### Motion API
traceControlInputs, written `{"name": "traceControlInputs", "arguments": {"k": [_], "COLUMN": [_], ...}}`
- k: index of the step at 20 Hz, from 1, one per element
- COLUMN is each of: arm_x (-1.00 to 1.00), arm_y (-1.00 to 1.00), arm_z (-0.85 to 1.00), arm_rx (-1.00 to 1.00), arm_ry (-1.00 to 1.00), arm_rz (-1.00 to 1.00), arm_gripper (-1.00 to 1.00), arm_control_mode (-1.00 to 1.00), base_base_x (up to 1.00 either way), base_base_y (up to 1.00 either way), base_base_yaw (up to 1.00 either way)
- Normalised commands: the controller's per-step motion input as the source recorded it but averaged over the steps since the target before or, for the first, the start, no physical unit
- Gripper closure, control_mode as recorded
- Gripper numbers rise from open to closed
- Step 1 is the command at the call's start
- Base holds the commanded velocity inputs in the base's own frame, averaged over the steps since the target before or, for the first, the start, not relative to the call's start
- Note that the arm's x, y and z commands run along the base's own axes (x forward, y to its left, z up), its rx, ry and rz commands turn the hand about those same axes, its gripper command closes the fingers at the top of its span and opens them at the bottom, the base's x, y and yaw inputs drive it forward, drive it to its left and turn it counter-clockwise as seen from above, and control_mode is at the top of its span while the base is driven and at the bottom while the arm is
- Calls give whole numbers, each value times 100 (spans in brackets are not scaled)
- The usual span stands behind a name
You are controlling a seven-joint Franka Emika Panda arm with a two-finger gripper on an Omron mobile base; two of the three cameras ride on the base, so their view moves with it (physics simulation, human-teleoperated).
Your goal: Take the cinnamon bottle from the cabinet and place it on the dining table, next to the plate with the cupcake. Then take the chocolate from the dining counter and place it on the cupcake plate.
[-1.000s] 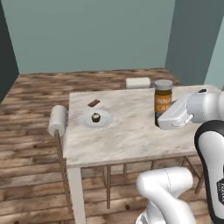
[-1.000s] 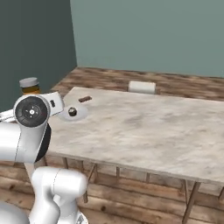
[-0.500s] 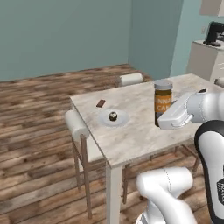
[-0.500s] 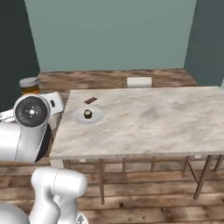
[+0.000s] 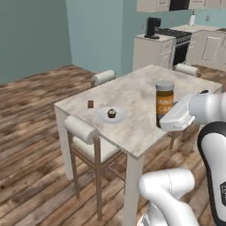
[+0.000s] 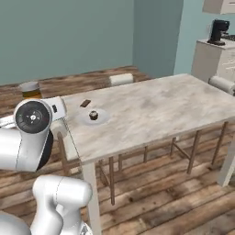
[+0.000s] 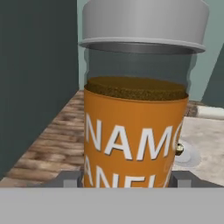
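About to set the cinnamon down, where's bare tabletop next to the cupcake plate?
The cinnamon bottle is held up. Tabletop is bare on the plate's stove-facing side. The chocolate crowds the side toward the bare wall.

Cinnamon bottle (image 7: 135, 131): orange label w/ white letters, grey cap, brown powder. Table (image 5: 137, 95) pale marbled; plate (image 5: 112, 115) white-grey. Walls (image 6: 69, 36) teal.

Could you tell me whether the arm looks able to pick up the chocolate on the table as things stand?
Probably not yet: the gripper is shut on the cinnamon bottle, which must be set down first. The chocolate itself lies uncovered beside the plate.
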Motion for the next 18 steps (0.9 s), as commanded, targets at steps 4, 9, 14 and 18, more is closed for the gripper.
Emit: {"name": "traceControlInputs", "arguments": {"k": [4, 9, 14, 18], "arm_x": [0, 0, 0, 0], "arm_y": [0, 0, 0, 0], "arm_z": [0, 0, 0, 0], "arm_rx": [0, 0, 0, 0], "arm_ry": [0, 0, 0, 0], "arm_rz": [0, 0, 0, 0], "arm_gripper": [100, 100, 100, 100], "arm_control_mode": [100, 100, 100, 100], "base_base_x": [11, 14, 7, -7], "base_base_y": [91, 84, 80, 94], "base_base_yaw": [-74, -77, -78, -69]}}
